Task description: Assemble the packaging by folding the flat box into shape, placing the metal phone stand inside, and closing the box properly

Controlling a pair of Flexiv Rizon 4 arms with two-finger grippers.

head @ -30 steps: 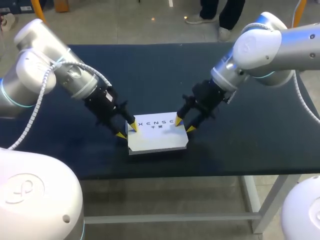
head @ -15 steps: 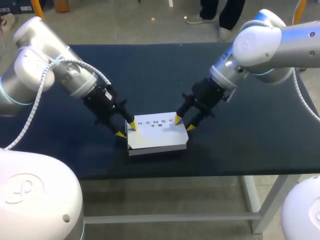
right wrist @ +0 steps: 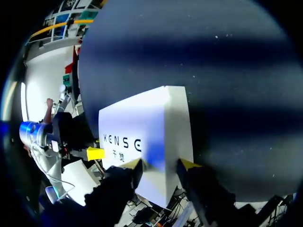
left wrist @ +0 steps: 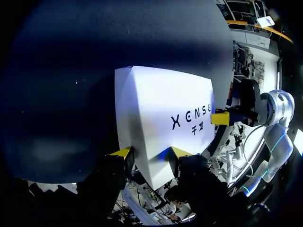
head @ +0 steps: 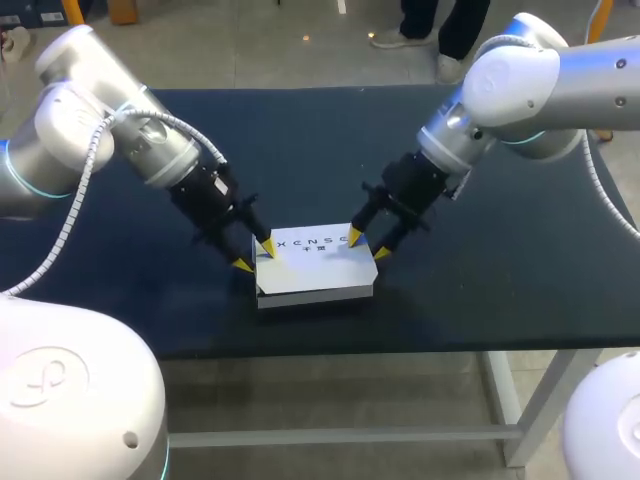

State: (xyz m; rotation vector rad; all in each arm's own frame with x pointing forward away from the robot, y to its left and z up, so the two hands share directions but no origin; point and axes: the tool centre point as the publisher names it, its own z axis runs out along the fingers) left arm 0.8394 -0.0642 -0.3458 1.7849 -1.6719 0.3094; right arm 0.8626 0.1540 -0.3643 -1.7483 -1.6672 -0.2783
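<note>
On the near side of the table (head: 480, 250), about in the middle, sits the white box (head: 315, 268). It lies flat and its lid is not fully shut. The stand cannot be seen, so it may be inside, but nobody can tell from outside.

The left gripper (head: 256, 255) is at the box's far left corner. Its fingers are spread apart, with one tip on the lid and one beside the left wall, so it is pinching the box's corner between them. The right gripper (head: 368, 246) is at the far right corner the same way, spread apart with the corner between its tips.

Some things could go wrong from here. If one arm pushes harder than the other, the box could slide or turn, and it is close to the near edge, so it might fall off. If both push down too hard, the thin card could dent at the corners. If the lid flap is not tucked all the way in, it could pop up when the arms lift away. A tip beside a wall could also catch it and drag the box.
</note>
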